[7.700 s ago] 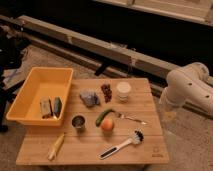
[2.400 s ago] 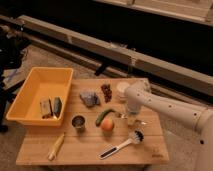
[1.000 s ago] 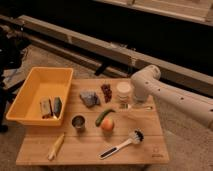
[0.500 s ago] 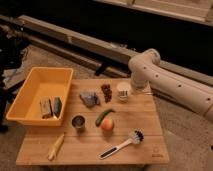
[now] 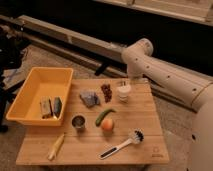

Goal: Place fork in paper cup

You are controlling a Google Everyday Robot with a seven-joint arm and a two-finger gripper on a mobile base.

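The paper cup [image 5: 123, 92] stands upright near the table's far edge, right of centre. A thin silver piece, which looks like the fork [image 5: 121, 84], is held in my gripper; no fork lies on the table. My gripper [image 5: 131, 79] hangs from the white arm [image 5: 150, 65] just above and behind the cup. It still holds the fork.
A yellow bin [image 5: 30, 97] with packets sits at the left. On the wooden table [image 5: 145, 120] are a grey pouch [image 5: 90, 98], dark fruit [image 5: 106, 91], a metal cup [image 5: 78, 122], a green vegetable [image 5: 104, 116], an orange [image 5: 107, 125], a dish brush [image 5: 122, 145] and a yellow item [image 5: 56, 146].
The fork has left the table by the orange. My gripper carried it up to the paper cup, and the arm now stands further back over the cup.
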